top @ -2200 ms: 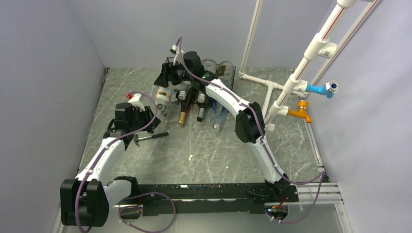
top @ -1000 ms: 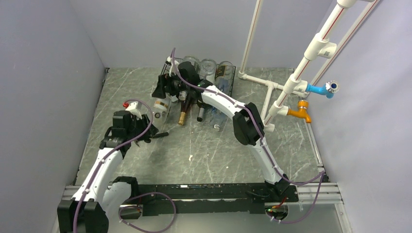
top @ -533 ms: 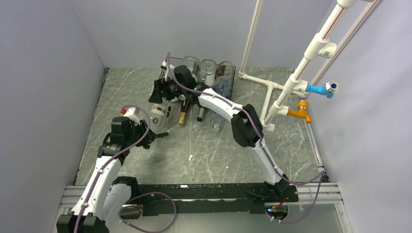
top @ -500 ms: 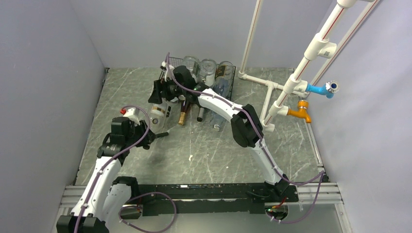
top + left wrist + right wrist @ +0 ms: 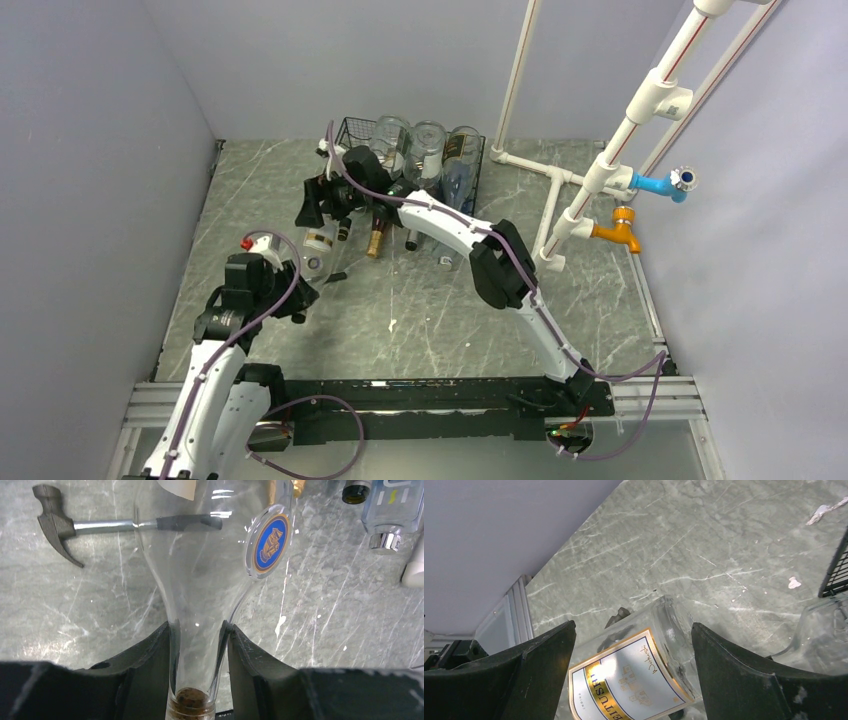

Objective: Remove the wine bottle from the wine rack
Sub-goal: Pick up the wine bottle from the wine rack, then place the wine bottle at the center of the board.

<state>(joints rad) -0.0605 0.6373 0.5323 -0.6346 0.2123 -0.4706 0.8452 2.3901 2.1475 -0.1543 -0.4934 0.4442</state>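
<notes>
1 wine bottle (image 5: 200,555), maybe lifted, points neck into left gripper (image 5: 198,630).

**Bottle** (image 5: 667,622), paper label (image 5: 629,677): white with a gold border and dark lettering on a gold band, seen upside down and partly cut off. Letters "ITUSH" legible; the smaller line is unreadable.
**Left wrist view:** round blue-and-gold badge (image 5: 268,544) with a ship emblem, no legible wording.

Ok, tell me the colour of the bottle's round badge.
Blue badge with gold rim; left wrist view.
</notes>
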